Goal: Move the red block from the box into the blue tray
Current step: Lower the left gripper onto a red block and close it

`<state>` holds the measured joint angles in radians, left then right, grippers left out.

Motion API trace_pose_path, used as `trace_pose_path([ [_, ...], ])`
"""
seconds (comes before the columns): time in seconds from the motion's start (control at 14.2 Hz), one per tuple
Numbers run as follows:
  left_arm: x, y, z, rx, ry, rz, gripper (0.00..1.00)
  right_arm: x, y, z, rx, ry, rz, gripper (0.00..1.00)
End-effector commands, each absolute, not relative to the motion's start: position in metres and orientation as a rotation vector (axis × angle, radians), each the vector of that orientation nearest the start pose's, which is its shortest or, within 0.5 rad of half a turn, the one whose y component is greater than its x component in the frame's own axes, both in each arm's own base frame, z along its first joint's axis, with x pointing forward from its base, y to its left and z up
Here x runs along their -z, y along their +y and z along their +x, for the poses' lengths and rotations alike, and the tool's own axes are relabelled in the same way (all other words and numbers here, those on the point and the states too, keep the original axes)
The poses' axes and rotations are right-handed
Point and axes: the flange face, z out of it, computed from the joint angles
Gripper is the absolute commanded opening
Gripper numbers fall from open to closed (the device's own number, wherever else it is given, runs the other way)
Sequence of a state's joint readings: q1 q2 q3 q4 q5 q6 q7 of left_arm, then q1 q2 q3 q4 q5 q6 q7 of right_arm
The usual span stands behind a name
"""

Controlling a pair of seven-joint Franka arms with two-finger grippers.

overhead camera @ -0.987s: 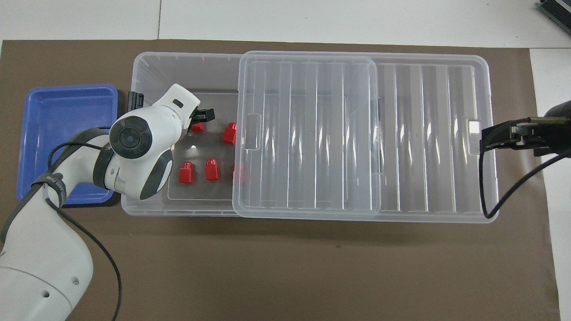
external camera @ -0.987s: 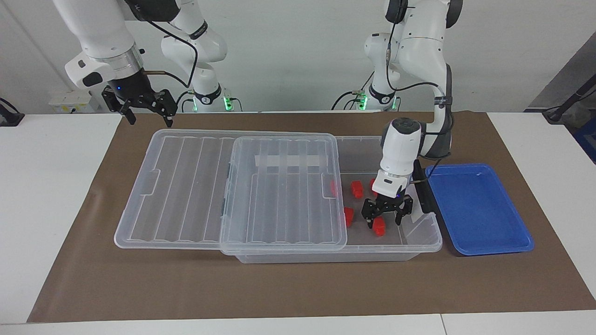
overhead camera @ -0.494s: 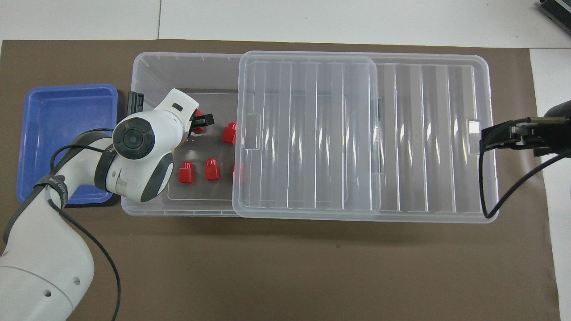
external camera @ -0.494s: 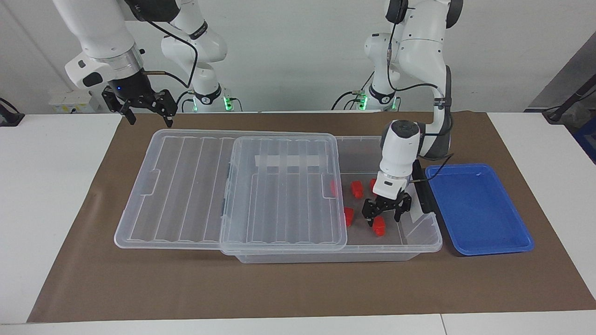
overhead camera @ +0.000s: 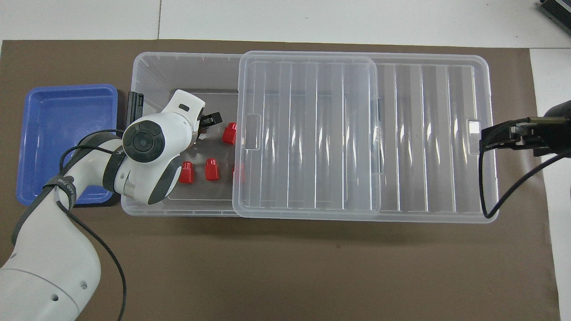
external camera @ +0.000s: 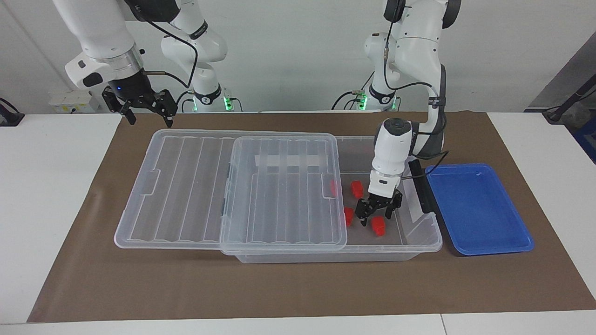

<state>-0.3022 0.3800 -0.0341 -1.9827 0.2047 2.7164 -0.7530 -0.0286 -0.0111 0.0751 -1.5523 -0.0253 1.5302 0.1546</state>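
Two white robot arms work at a bench (external camera: 56, 195) covered by a brown mat (external camera: 298, 288). A large clear box (external camera: 419, 242) lies along the mat, its ribbed clear lid (external camera: 279, 195) slid toward the right arm's end so that the end toward the left arm is uncovered.

The left gripper (external camera: 375, 215) points down inside the uncovered part of the box, its jaws spread wide and holding nothing. One red block (external camera: 378, 225) lies on the box floor just beside the jaws, apart from them. A second red block (external camera: 348, 216) lies beside the jaws toward the lid. Two more red blocks lie nearer the robots than the jaws, and a fifth (external camera: 333, 187) shows dimly under the lid's edge. From overhead the arm's wrist hides most of the jaws.

The blue tray (external camera: 479, 209) sits on the mat just beside the box's uncovered end, on the side of the jaws away from the lid. No block is in it.

The right gripper (external camera: 148, 111) waits in the air over the mat near the lid's end, jaws wide and holding nothing.
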Motion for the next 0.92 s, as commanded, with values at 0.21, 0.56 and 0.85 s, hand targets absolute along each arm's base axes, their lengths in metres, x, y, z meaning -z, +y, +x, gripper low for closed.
trace_pose_path([
  [0.21,-0.306,-0.217,0.601,0.591,-0.409,-3.153,1.00,-0.632,0.025,0.547,-0.034,0.194,-3.165,1.00],
  [0.56,-0.296,-0.217,0.600,0.578,-0.401,-3.154,0.99,-0.633,0.022,0.548,-0.030,0.196,-3.161,1.00],
  [0.85,-0.296,-0.217,0.600,0.580,-0.401,-3.155,0.99,-0.633,0.022,0.548,-0.030,0.193,-3.158,1.00],
])
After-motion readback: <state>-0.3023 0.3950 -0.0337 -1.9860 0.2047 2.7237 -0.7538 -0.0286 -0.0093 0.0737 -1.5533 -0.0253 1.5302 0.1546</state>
